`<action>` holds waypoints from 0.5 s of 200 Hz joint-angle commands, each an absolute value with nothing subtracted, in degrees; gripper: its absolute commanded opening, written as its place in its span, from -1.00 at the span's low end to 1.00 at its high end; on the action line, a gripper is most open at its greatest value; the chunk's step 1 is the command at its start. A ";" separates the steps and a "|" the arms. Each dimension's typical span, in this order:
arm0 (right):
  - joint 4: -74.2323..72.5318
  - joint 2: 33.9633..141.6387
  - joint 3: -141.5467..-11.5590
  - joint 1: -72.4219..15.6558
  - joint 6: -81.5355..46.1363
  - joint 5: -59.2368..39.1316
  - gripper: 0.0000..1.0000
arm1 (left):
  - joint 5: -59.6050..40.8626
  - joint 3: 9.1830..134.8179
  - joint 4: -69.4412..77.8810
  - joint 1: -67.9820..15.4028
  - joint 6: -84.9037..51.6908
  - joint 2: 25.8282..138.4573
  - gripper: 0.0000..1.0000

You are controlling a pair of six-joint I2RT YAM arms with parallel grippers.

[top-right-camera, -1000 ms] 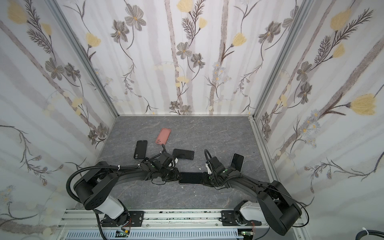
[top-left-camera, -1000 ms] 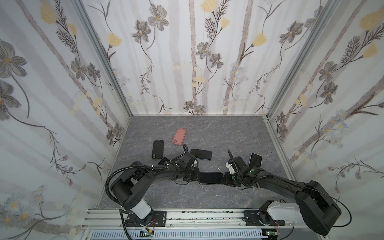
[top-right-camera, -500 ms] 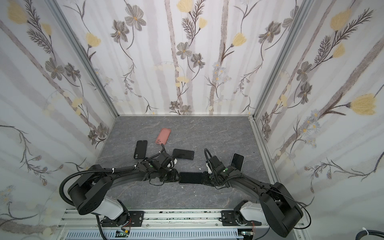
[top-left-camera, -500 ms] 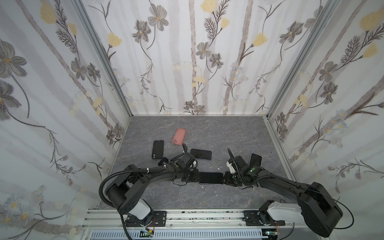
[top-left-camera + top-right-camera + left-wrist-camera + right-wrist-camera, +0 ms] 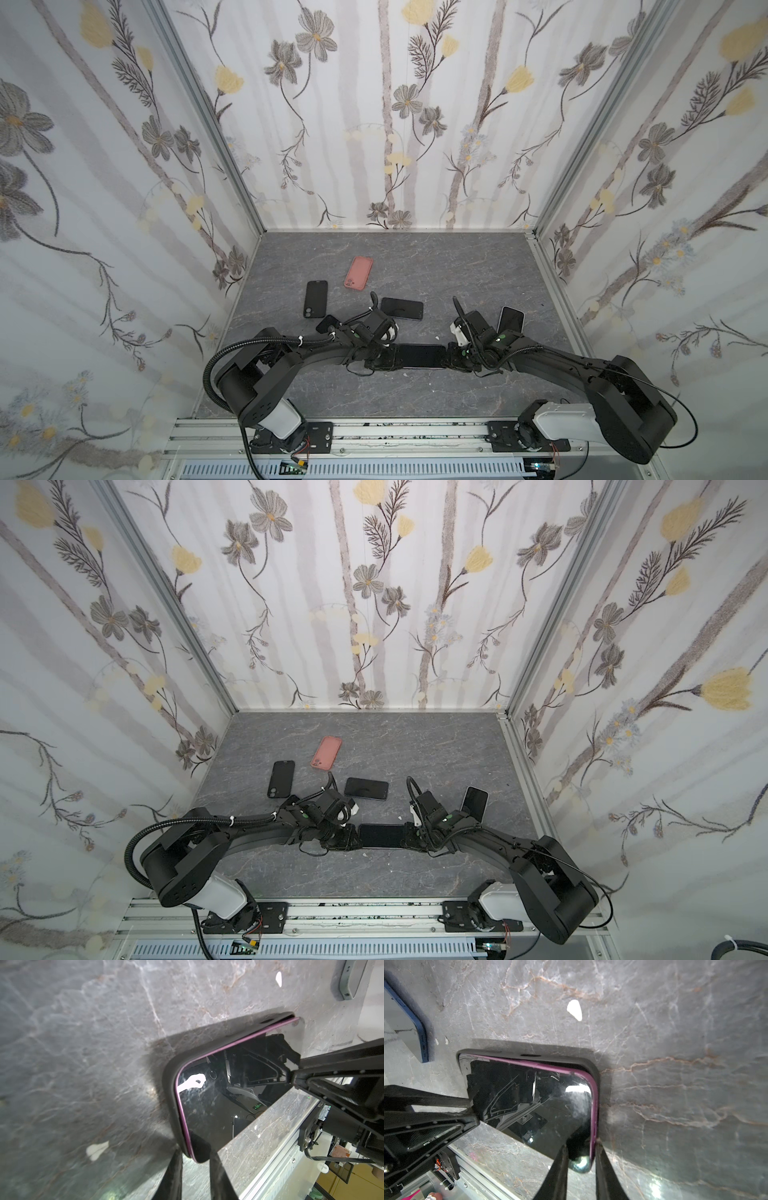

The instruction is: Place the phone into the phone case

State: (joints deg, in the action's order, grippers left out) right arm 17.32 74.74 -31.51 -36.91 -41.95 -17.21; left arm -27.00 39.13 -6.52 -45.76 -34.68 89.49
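Observation:
A black-screened phone [image 5: 419, 356] [image 5: 381, 835] with a purple edge lies lengthways at the table's front centre, sitting in a black phone case [image 5: 169, 1084] [image 5: 593, 1066]. Its purple edge stands a little proud of the case rim. My left gripper [image 5: 384, 359] [image 5: 195, 1151] is at the phone's left end, its fingers shut across one corner of the phone and case. My right gripper [image 5: 451, 358] [image 5: 580, 1147] is at the opposite end, shut across a corner of the phone, with one finger on the purple edge.
Behind the arms lie a pink case [image 5: 358, 272], a black phone [image 5: 316, 298], a dark phone [image 5: 402, 308] and a blue-edged phone [image 5: 510, 319]. The metal rail [image 5: 374, 432] runs along the front edge. Floral walls close in three sides.
The left jaws have drawn in tighter on the phone's left end. The phone and the right arm have stayed where they were.

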 commanded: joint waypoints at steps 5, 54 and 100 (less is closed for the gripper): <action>16.44 74.76 -32.08 -36.98 -42.00 -16.89 -0.53 | -23.03 38.58 -6.22 -45.88 -34.11 89.58 -0.75; 14.44 74.71 -32.34 -36.98 -43.25 -17.82 -0.45 | -21.54 38.49 -5.97 -45.97 -34.43 90.74 -0.90; 13.47 75.25 -31.86 -36.92 -43.86 -18.19 -0.48 | -19.79 39.00 -7.52 -46.15 -34.18 91.29 -0.86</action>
State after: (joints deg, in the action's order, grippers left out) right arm 16.86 74.87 -31.81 -36.82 -43.03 -15.90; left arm -25.08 39.03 -5.52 -45.91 -34.50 90.43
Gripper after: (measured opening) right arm 0.262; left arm 0.068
